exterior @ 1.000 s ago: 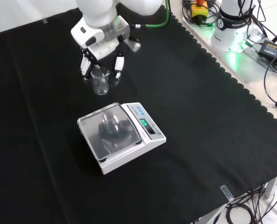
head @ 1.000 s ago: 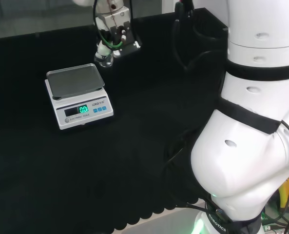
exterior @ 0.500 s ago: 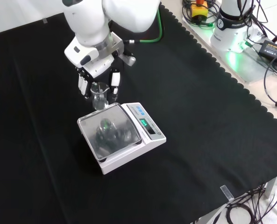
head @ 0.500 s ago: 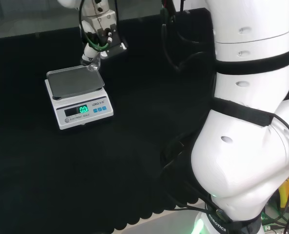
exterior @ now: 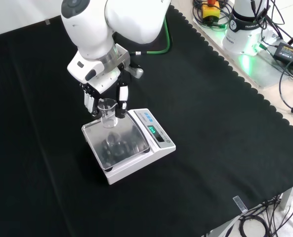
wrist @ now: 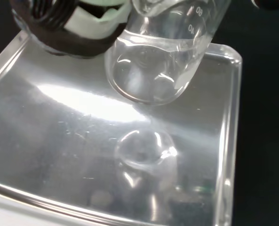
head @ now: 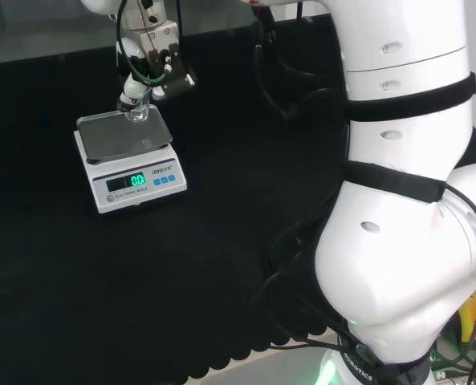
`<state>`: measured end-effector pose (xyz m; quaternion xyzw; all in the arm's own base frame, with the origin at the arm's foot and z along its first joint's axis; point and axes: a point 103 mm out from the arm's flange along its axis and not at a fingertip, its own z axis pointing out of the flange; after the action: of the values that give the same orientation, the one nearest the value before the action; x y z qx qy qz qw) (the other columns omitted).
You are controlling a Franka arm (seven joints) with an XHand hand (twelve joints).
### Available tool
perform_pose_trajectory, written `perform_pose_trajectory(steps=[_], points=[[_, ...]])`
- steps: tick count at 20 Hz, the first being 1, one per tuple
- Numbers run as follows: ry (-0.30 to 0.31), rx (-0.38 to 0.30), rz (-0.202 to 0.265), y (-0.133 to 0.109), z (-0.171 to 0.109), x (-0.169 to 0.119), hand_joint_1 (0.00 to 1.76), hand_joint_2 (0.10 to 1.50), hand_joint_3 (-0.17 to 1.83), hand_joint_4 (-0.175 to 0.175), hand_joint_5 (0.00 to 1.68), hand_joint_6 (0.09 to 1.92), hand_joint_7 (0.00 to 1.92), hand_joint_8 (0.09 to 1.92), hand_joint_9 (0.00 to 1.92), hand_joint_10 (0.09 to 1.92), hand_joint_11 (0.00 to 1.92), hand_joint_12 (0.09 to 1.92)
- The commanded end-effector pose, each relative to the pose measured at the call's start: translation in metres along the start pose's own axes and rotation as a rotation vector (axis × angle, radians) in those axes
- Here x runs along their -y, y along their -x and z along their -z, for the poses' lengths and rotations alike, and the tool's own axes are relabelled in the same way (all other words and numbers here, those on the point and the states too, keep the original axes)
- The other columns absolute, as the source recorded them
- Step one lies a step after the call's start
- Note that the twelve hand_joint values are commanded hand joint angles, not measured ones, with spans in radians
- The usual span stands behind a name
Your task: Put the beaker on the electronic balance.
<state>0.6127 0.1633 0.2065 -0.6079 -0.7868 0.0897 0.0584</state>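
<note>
where the hand grips: hand (exterior: 103, 97) curled round the clear beaker (exterior: 107, 112)
beaker: above the balance (exterior: 129, 144) pan's far edge, clear of it

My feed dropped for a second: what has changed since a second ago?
The hand, still curled round the beaker, carried it from over the cloth beside the balance to above the pan's back edge, not yet set down. The balance stayed put.

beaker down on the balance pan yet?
Not yet. The beaker hangs above the balance pan in the robot hand; its reflection sits apart below.
</note>
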Motion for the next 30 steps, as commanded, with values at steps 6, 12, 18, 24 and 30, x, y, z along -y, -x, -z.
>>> perform_pose_trajectory(steps=[6, 12, 18, 24, 30], points=[[-0.061, 0.038, 0.052, -0.023, -0.010, -0.022, 1.09, 0.92, 0.03, -0.175, 1.02, 0.68, 1.24, 0.65, 1.73, 0.09, 1.71, 0.36], [-0.100, 0.070, 0.069, -0.030, -0.013, -0.032, 1.09, 0.92, 0.03, -0.175, 1.01, 0.69, 1.24, 0.65, 1.73, 0.09, 1.71, 0.36], [-0.137, 0.090, 0.074, -0.034, -0.018, -0.039, 1.09, 0.92, 0.03, -0.175, 1.01, 0.69, 1.24, 0.65, 1.73, 0.09, 1.71, 0.36], [-0.191, 0.118, 0.070, -0.032, -0.020, -0.038, 1.10, 0.91, 0.03, -0.175, 1.01, 0.69, 1.24, 0.65, 1.73, 0.09, 1.71, 0.36], [-0.196, 0.142, 0.060, -0.033, -0.019, -0.038, 1.10, 0.91, 0.03, -0.175, 1.00, 0.69, 1.23, 0.65, 1.73, 0.09, 1.70, 0.36]])
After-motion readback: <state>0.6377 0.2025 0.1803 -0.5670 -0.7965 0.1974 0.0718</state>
